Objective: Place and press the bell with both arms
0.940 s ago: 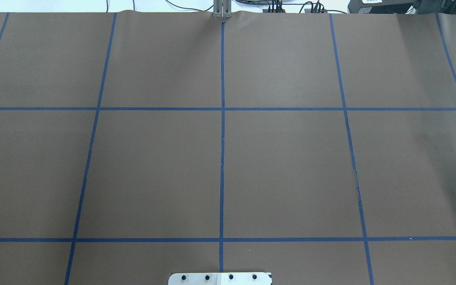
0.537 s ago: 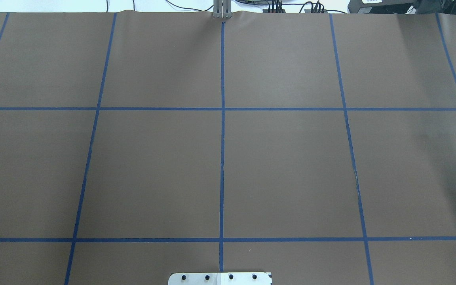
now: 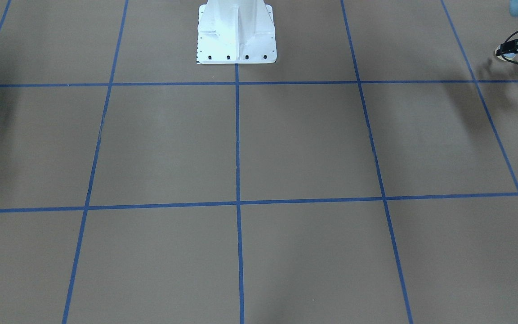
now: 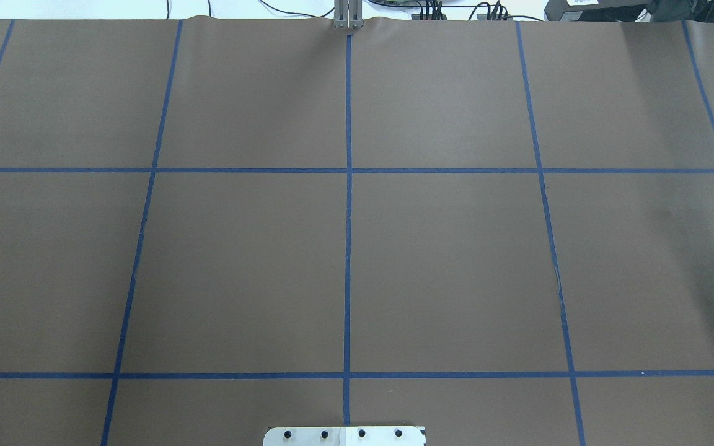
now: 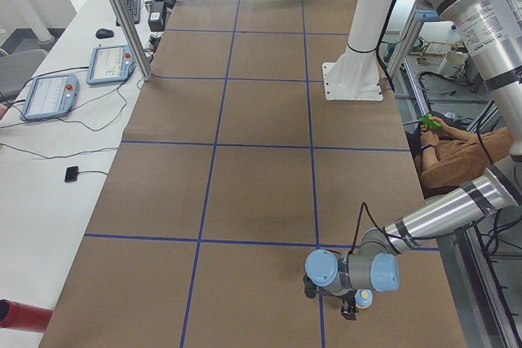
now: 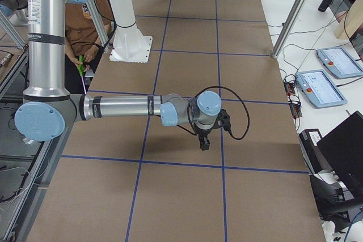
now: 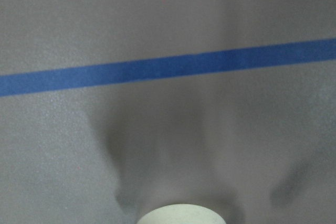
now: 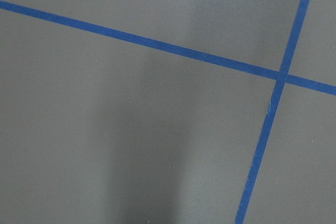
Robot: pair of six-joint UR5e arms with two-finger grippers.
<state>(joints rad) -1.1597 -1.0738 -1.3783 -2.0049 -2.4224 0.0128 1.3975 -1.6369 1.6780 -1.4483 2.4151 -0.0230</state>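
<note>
The bell (image 3: 506, 55) is small, light blue with a cream base, and sits by my left gripper (image 3: 511, 51) at the top right edge of the front-facing view, on the brown table. The left gripper is open. In the left wrist view a cream round part of the bell (image 7: 181, 216) shows at the bottom edge, with finger shadows on the paper. In the exterior left view the left gripper (image 5: 349, 309) hangs low near the table's near end. My right gripper (image 6: 203, 143) points down over the table in the exterior right view; I cannot tell whether it is open.
The white bolted pedestal (image 3: 235, 33) stands at the robot's edge of the table. Blue tape lines (image 4: 348, 217) divide the brown paper into squares. Two tablets (image 5: 106, 63) lie on the white side bench. A seated person (image 5: 449, 156) is beside the pedestal.
Neither arm shows in the overhead view at any time. Only a faint shadow on the table's right side has shifted a little.
</note>
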